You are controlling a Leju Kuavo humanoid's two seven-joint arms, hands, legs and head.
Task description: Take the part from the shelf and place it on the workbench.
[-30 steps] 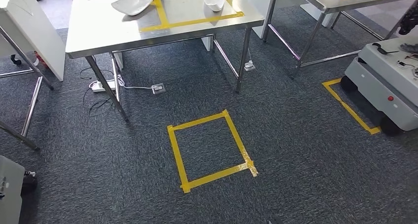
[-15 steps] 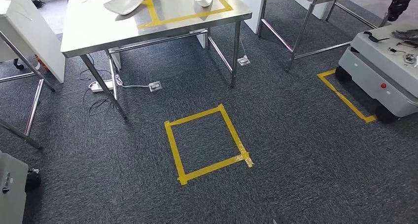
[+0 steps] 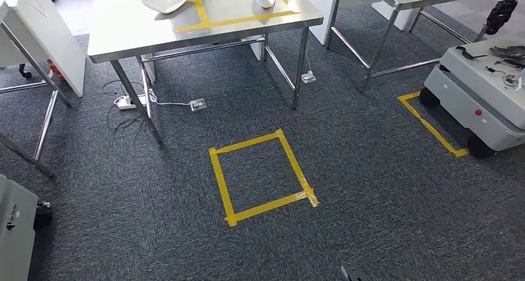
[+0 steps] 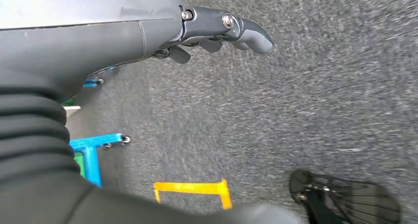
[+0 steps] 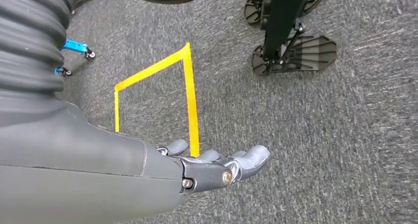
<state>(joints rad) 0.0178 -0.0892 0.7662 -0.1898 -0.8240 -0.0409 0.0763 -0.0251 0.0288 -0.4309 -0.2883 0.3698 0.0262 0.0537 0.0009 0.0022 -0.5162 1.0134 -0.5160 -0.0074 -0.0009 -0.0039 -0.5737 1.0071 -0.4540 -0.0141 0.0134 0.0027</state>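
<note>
yellow tape square, wheeled grey cart, power strip

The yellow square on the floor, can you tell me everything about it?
The yellow square is an outline made of what looks like tape strips stuck flat on the dark grey carpet. It has four sides, sits a little crooked, and holds only bare carpet inside. One near corner looks wrinkled, with its strips overlapping. It lies in front of the steel table, just past the table's legs. Nothing stands on it or touches it.
</note>
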